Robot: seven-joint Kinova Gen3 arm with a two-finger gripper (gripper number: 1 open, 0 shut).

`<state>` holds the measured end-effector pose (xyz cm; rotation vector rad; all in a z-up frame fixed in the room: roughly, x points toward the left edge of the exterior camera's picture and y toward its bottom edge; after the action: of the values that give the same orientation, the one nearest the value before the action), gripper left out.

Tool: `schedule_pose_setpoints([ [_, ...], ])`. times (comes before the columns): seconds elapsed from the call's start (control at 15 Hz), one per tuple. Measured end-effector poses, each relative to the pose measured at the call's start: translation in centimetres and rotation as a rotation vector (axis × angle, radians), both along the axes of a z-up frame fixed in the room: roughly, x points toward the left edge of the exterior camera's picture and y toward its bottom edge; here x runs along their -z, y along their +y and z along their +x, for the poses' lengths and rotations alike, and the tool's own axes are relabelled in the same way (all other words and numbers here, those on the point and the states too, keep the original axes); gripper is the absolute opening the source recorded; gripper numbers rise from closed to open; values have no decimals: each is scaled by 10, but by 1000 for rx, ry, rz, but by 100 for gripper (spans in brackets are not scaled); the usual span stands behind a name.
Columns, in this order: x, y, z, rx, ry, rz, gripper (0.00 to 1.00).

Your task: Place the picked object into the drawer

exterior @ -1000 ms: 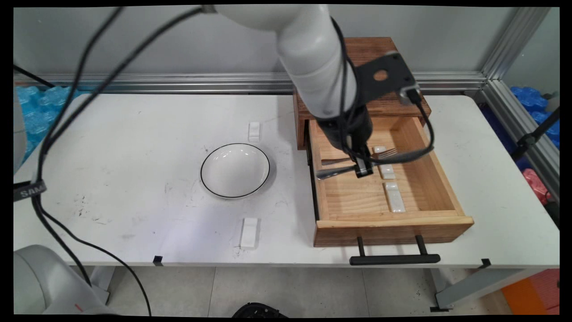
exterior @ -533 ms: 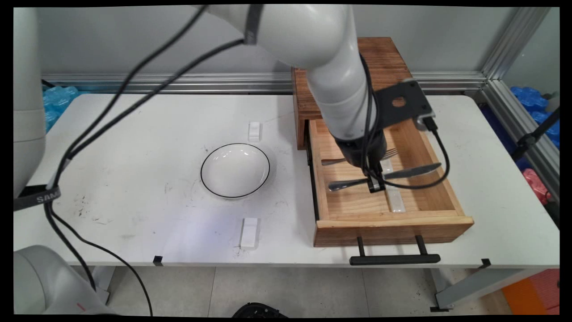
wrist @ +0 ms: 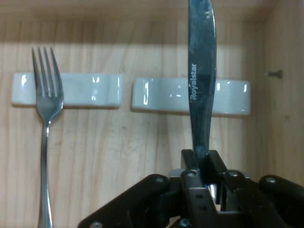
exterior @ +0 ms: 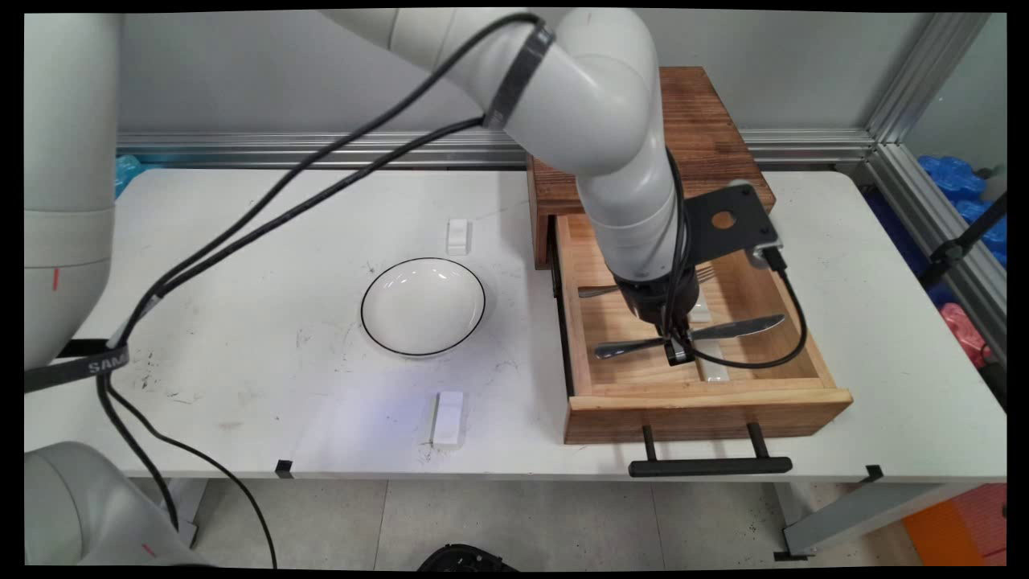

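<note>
On the table's left half a white bowl with a dark rim stands between two small white rests, well apart from the open wooden drawer. Inside the drawer a fork lies with its tines on the left ceramic rest. To its right the gripper is clamped on a table knife, the jaws pinching it near its middle, with the blade reaching one way and the handle the other, hanging over the second ceramic rest. The knife looks like stiff, smooth steel, fairly light but likely slick, so a pinch on its flat faces near the balance point seems the sound hold; off centre it would probably tip.
</note>
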<state>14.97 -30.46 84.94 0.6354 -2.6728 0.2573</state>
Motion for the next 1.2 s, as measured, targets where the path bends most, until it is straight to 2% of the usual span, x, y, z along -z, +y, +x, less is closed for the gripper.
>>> schedule_pose_setpoints([
  [0.47, 31, -9, -12, -10, -22, 14, 0],
  [0.93, 47, -18, -23, -15, -22, 15, 0],
  [1.0, 48, -19, -24, -16, -21, 14, 100],
  [1.2, 49, -21, -25, -12, -19, 12, 100],
])
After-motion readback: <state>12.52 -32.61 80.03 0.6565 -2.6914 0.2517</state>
